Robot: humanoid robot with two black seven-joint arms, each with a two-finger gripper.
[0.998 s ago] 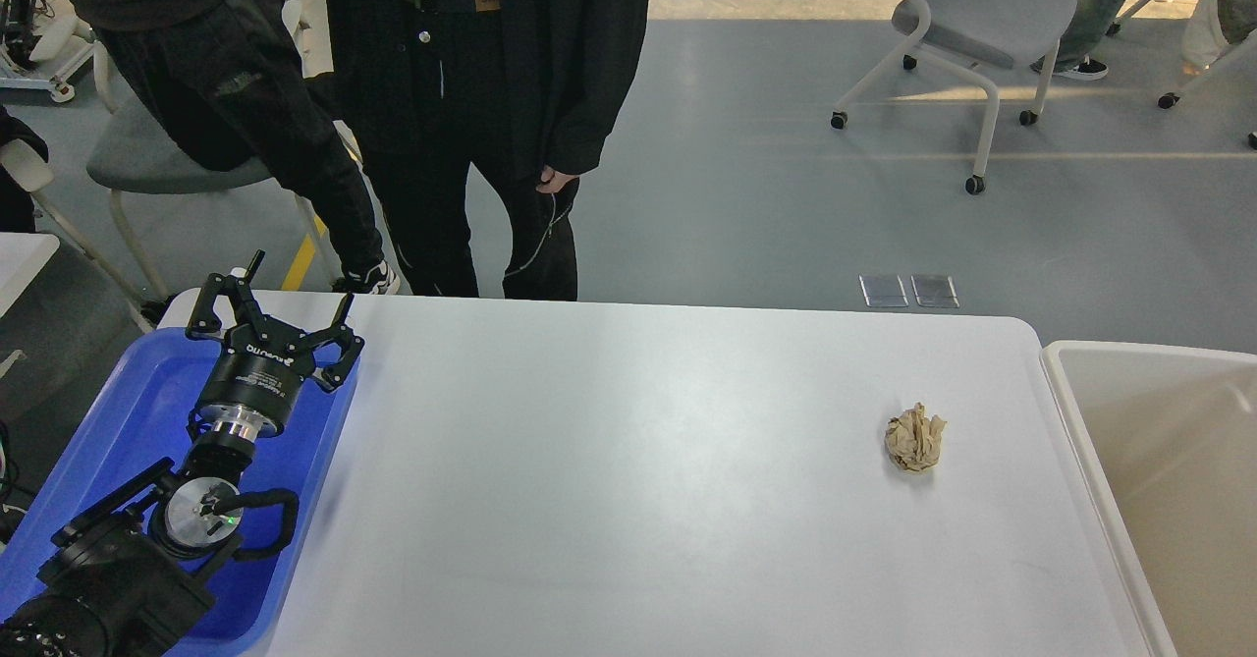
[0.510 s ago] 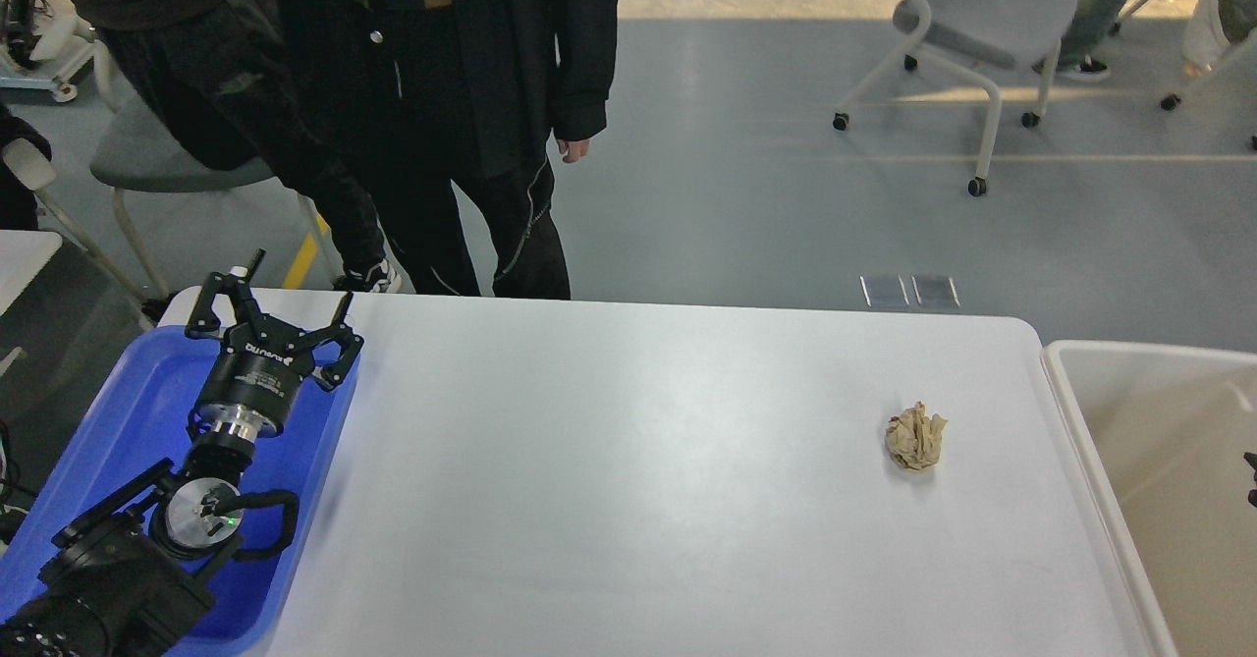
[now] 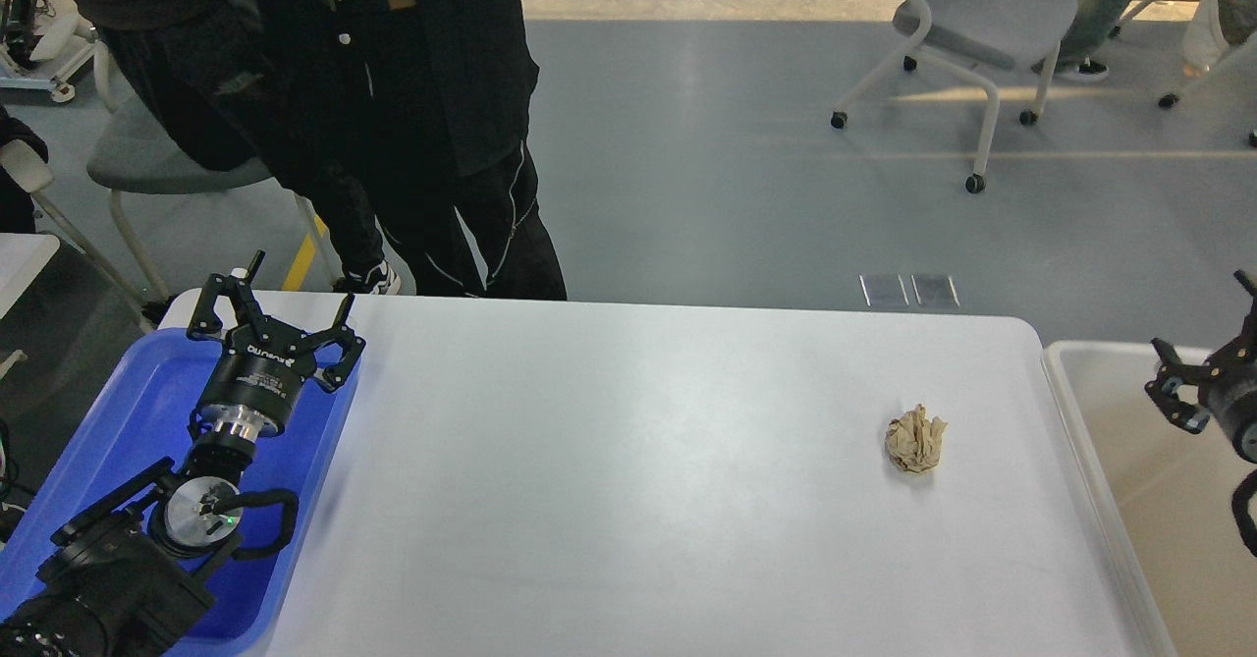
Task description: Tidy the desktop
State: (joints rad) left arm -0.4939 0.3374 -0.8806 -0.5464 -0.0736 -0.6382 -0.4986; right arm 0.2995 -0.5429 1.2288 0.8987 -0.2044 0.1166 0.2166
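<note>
The white desktop (image 3: 638, 480) fills the middle of the head view. A crumpled tan paper ball (image 3: 915, 438) lies on its right part, alone. My left gripper (image 3: 300, 289) is open and empty, hovering over the far right corner of the blue tray (image 3: 137, 402) at the desktop's left end. My right gripper (image 3: 1203, 318) comes in at the right edge above the beige-white bin (image 3: 1129, 500); its fingers are spread and empty, well right of the paper ball.
A person in black (image 3: 432, 117) stands just behind the desktop's far left edge, with a second person beside. Wheeled chairs (image 3: 972, 19) stand on the grey floor farther back.
My right gripper has risen into view at the right edge above the bin. The person in black has stepped left. My left arm and the paper ball have not moved.
</note>
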